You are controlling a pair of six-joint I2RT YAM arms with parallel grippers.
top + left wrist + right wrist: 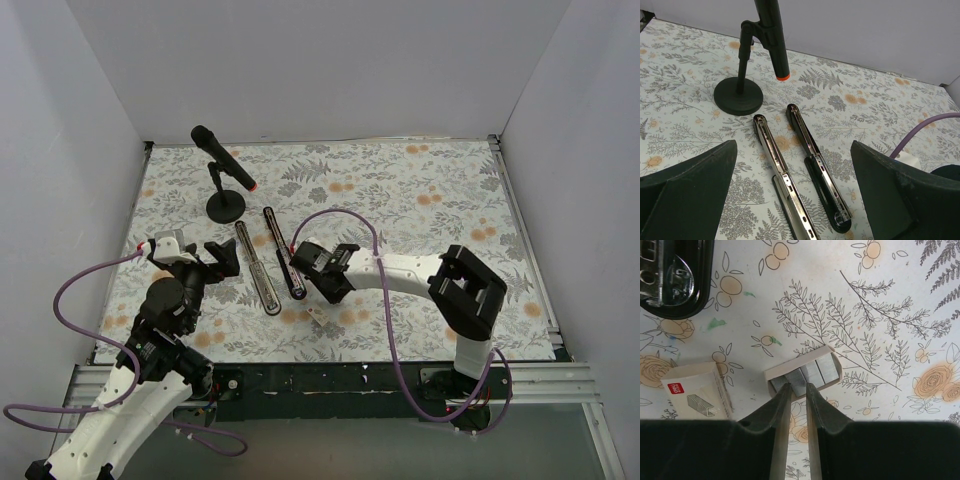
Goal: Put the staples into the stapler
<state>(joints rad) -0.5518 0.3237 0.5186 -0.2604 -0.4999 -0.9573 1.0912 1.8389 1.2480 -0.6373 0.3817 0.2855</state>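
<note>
Two long staplers lie opened on the floral mat side by side, each with a silver rail [257, 268] [785, 185] and a black base [283, 252] [815, 170]. My left gripper [224, 258] [794, 145] hangs wide open just near of them, holding nothing. The staples sit as grey blocks in a small tan tray [820, 367] [316, 313], with the box sleeve [695, 390] to its left. My right gripper [798, 385] [322, 298] is down at the tray. Its fingers stand a narrow gap apart, tips on either side of one staple block.
A black microphone [222, 160] [771, 35] on a round stand [738, 96] rises behind the staplers. One stapler's rounded end [675, 275] lies close to the upper left of the tray. White walls enclose the mat on three sides.
</note>
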